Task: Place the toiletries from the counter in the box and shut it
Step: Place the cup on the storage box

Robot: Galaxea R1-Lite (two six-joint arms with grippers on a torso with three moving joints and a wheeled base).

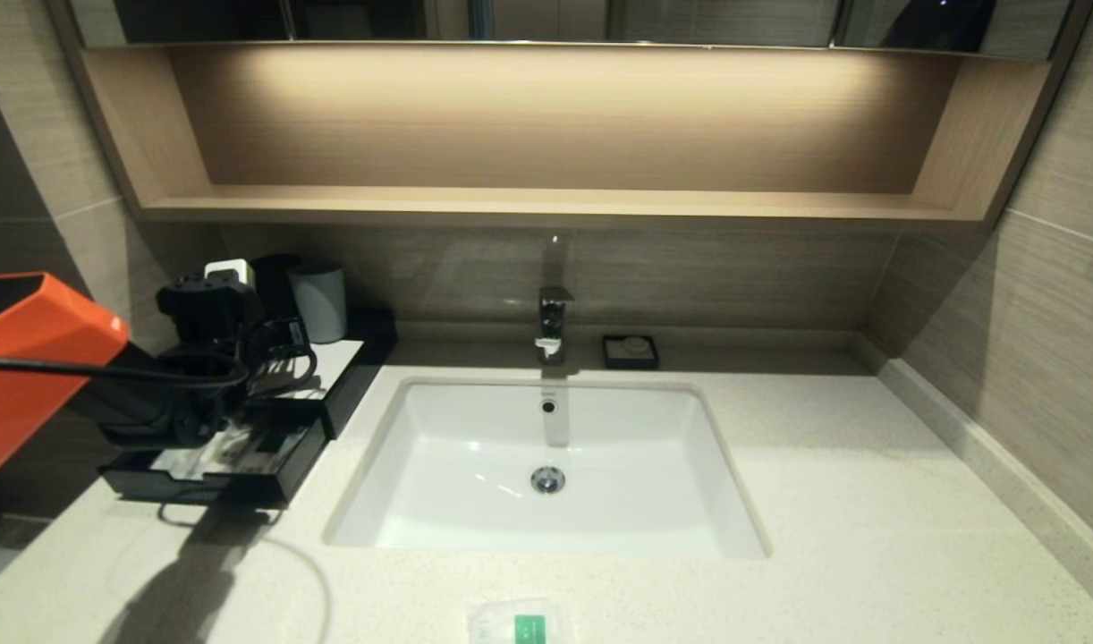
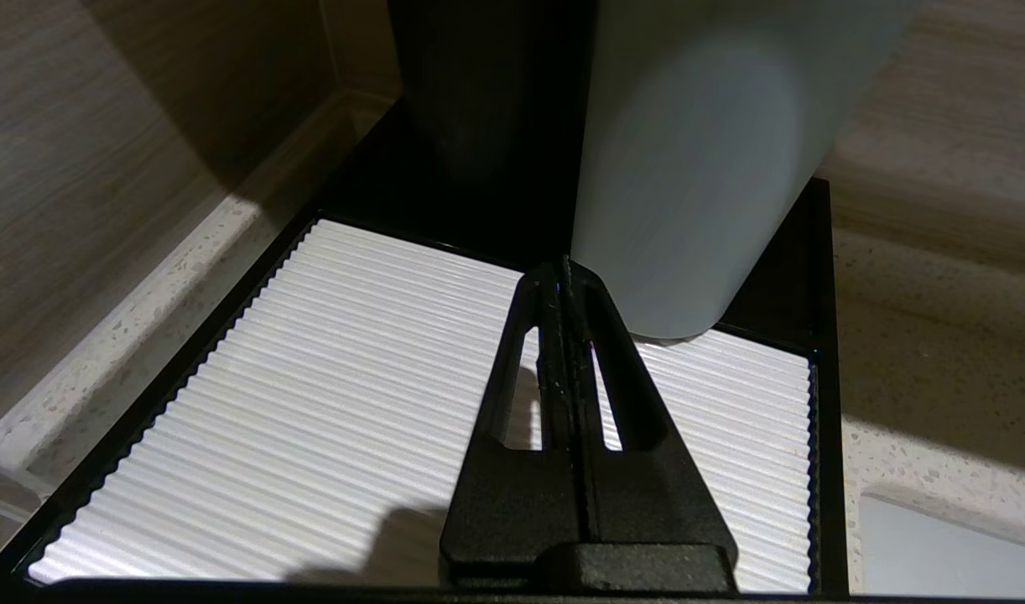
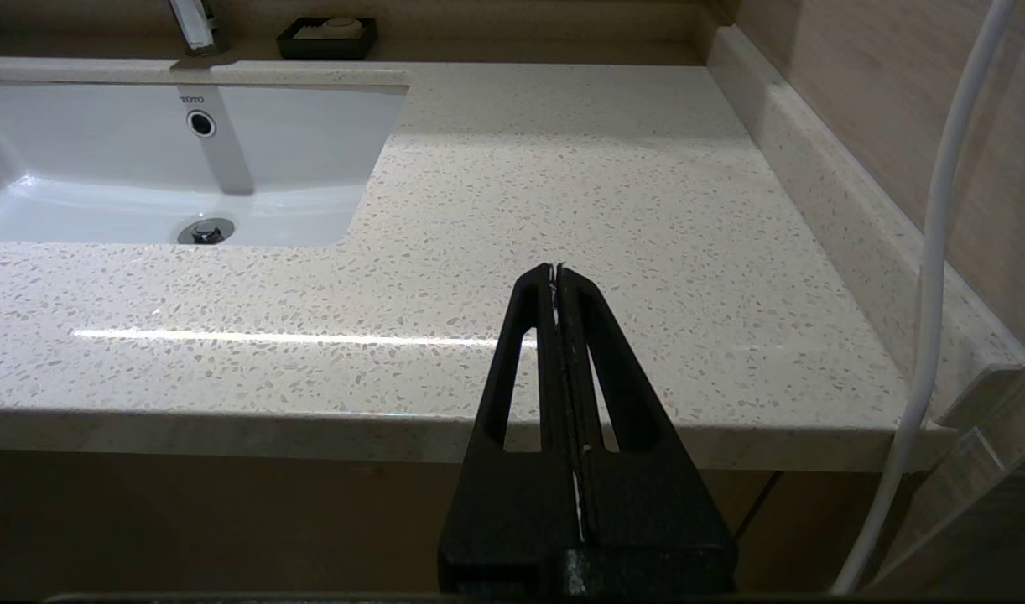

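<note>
- The left gripper [image 2: 566, 273] has its fingers pressed together, holding nothing, over the ribbed white top panel of the box [image 2: 311, 403], its tip near a pale cup [image 2: 697, 168] at 1 o'clock.
- In the head view the box [image 1: 269, 420] sits at 9 o'clock of the sink [image 1: 546, 465], drawer pulled out, with clear packets inside.
- One squarish packet [image 1: 520, 623] lies on the counter [image 1: 868, 537] at 6 o'clock of the sink.
- The right gripper [image 3: 557, 273], fingers together and empty, hangs before the counter's front edge.
</note>
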